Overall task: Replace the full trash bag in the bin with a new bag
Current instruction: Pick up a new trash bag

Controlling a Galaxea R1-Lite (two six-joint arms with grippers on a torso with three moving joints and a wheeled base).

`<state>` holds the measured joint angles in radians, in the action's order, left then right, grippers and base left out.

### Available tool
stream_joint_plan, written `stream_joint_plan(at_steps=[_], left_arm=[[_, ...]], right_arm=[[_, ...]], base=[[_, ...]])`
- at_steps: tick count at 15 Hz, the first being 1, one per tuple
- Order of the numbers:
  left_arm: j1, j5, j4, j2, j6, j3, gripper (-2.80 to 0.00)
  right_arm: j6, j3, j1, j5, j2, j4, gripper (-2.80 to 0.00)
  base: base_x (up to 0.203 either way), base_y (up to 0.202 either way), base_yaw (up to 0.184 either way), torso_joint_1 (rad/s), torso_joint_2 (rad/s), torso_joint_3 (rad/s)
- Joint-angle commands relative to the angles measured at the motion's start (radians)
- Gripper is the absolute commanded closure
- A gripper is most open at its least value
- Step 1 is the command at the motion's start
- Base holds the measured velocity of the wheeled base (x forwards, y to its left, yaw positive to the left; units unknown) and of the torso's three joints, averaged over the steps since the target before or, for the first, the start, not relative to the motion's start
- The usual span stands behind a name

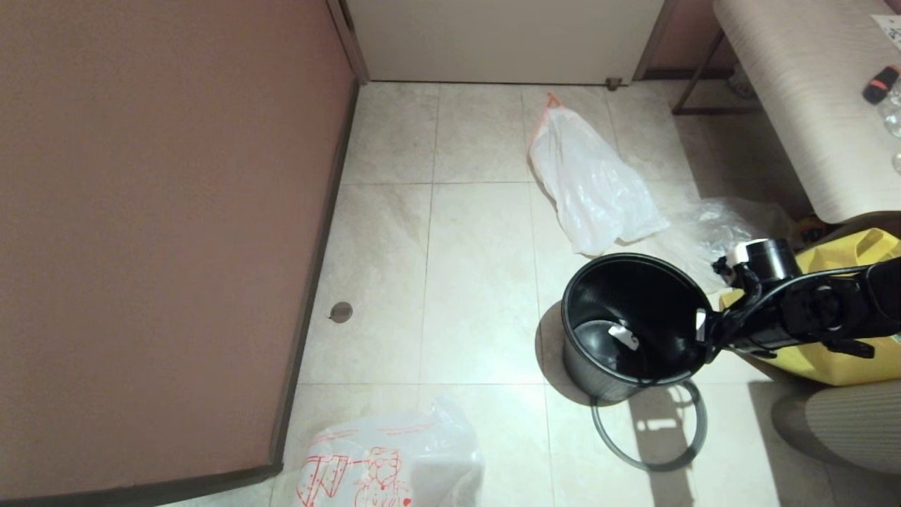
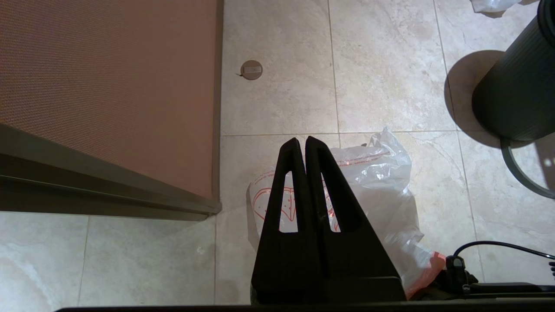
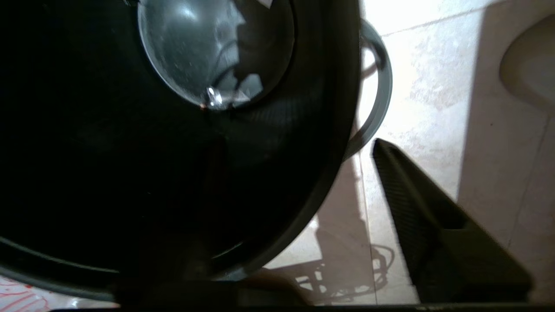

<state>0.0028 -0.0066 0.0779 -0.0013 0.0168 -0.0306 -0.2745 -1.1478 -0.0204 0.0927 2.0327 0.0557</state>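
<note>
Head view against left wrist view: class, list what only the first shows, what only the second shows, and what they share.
Only the head view: a yellow tote bag, the bin's dark inside, and the right end effector at the bin's rim.

Only the left wrist view: the left end effector, shut, above the new bag.

Both: the full trash bag lying on the tiles, the bin, the grey hoop on the floor beside it, the new bag, and the brown panel.

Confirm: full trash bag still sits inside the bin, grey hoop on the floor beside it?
Not quite. The full trash bag lies on the floor tiles beyond the bin, not inside it; the head view shows this. The grey hoop does lie on the floor beside the bin.
</note>
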Motion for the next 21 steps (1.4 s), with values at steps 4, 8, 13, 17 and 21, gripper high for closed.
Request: stream_joint_plan(at_steps=[4,8,13,17,21], left_arm=[[0.0,0.0,0.0,0.001,0.0,0.0,0.0],[0.0,0.0,0.0,0.001,0.0,0.0,0.0],[0.0,0.0,0.0,0.001,0.0,0.0,0.0],[0.0,0.0,0.0,0.001,0.0,0.0,0.0],[0.0,0.0,0.0,0.001,0.0,0.0,0.0]], right_arm=[[-0.002,-0.018,-0.018,0.032,0.098,0.004,0.0],[-0.022,-0.013,-0.104,0.036,-0.005,-0.026,0.0],[-0.101,-0.049,-0.336,0.033,-0.157,-0.179,0.0],[-0.14,-0.18,-0.427,0.032,-0.081,-0.201,0.0],[-0.141,-0.281,-0.461,0.028,0.094,-0.197,0.0]], base=[[0.0,0.0,0.0,0.0,0.0,0.0],[0.0,0.0,0.0,0.0,0.0,0.0],[0.0,0.0,0.0,0.0,0.0,0.0],[0.0,0.0,0.0,0.0,0.0,0.0],[0.0,0.0,0.0,0.0,0.0,0.0]])
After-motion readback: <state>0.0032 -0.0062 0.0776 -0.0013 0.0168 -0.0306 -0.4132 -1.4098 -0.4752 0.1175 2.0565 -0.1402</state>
